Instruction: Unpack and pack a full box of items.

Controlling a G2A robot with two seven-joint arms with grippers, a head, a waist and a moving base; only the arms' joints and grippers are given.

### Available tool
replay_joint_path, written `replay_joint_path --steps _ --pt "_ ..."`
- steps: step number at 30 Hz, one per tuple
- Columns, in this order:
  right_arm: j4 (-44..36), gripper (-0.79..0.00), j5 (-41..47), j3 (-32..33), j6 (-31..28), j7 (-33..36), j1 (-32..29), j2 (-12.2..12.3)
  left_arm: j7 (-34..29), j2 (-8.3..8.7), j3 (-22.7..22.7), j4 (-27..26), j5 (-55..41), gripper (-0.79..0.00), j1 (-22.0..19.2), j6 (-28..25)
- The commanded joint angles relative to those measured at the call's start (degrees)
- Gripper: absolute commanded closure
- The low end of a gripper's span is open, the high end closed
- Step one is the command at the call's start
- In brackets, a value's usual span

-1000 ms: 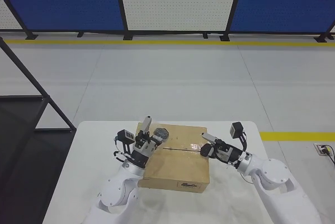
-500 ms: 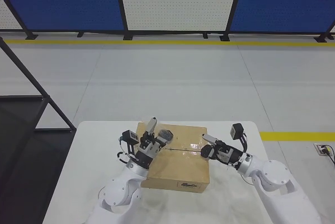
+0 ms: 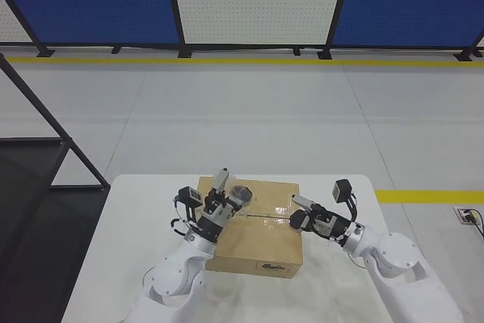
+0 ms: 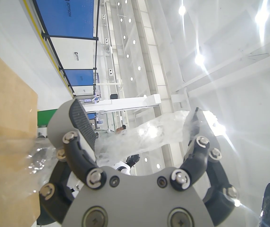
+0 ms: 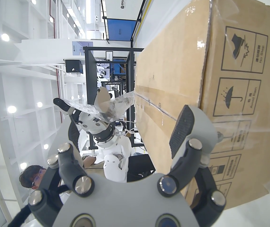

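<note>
White counter point(image 3: 128, 242) carries one closed box point(image 3: 258, 238); flaps are shut, so contents are hidden. Step in hand looks like unsealing. Left tool point(image 4: 137, 116) is spread wide, with clear tape point(image 4: 154, 131) clinging across its fingers and trailing to the box top. Right tool point(image 3: 296, 210) is also wide and empty, at the box's right top edge. Next move likely needs the tape pulled off the seam, then the flaps lifted.
</note>
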Motion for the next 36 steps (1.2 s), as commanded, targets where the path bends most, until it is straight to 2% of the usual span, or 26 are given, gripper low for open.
replay_joint_path --steps 1,16,36 --pt "-0.1 -0.785 -0.1 0.1 0.1 -0.1 -0.1 0.0 0.1 -0.11 0.2 0.2 -0.1 -0.785 -0.2 -0.1" --pt "-0.7 -0.785 0.0 0.7 -0.1 0.0 -1.1 0.1 2.1 -1.42 2.7 4.2 0.2 -0.785 -3.7 -0.1" --pt "-0.2 -0.785 0.5 1.1 -0.6 0.3 -1.6 0.2 3.3 -2.93 4.7 8.4 1.6 -0.785 -6.2 -0.8"
